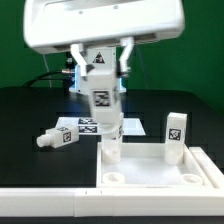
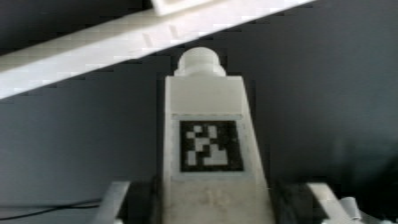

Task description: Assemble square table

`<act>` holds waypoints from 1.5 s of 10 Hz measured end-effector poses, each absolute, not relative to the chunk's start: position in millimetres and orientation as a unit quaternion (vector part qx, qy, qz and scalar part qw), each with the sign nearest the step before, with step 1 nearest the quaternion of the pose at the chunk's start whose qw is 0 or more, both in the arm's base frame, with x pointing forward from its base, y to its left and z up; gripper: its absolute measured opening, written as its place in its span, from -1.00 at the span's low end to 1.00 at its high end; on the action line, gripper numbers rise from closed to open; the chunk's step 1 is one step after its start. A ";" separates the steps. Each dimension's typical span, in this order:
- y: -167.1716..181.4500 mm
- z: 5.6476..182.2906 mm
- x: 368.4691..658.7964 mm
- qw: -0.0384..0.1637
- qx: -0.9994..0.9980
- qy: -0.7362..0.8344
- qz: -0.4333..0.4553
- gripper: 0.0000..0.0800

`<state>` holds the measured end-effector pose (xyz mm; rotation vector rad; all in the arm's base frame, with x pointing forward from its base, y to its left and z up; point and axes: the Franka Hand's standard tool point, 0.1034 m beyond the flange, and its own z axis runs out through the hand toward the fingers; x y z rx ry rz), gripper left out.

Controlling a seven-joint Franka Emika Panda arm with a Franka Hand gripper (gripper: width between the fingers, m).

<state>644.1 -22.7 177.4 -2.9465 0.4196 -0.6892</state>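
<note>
Table top (image 1: 160,172) lies low in frame, right half, rim up. Pincer (image 1: 103,80) at centre, clamped on leg (image 1: 105,112). Leg upright, long axis vertical, lower end in the air, well above the top. Second leg (image 1: 175,135) stands at top's upper right. Third leg (image 1: 65,135) lies on worktop (image 1: 30,115), left of centre.

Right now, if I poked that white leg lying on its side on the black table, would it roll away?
Probably not far: the lying leg looks square-sided with flat tagged faces, so it would likely slide or flop one face over. It looks like rigid plastic, so likely stiff. Being small, it is probably light and easily shoved.
</note>
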 end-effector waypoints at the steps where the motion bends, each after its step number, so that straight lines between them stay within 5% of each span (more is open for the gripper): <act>1: -24.3 177.3 644.0 0.043 -0.963 0.139 -0.225 -0.29; 4: -14.9 176.0 645.4 0.045 -0.961 0.145 -0.229 -0.29; 7: 58.0 154.1 641.5 0.037 -0.966 0.098 -0.237 -0.29; 12: 54.6 152.6 641.2 0.034 -0.966 0.099 -0.237 -0.29; 15: 81.9 131.8 635.8 0.029 -0.967 0.068 -0.244 -0.29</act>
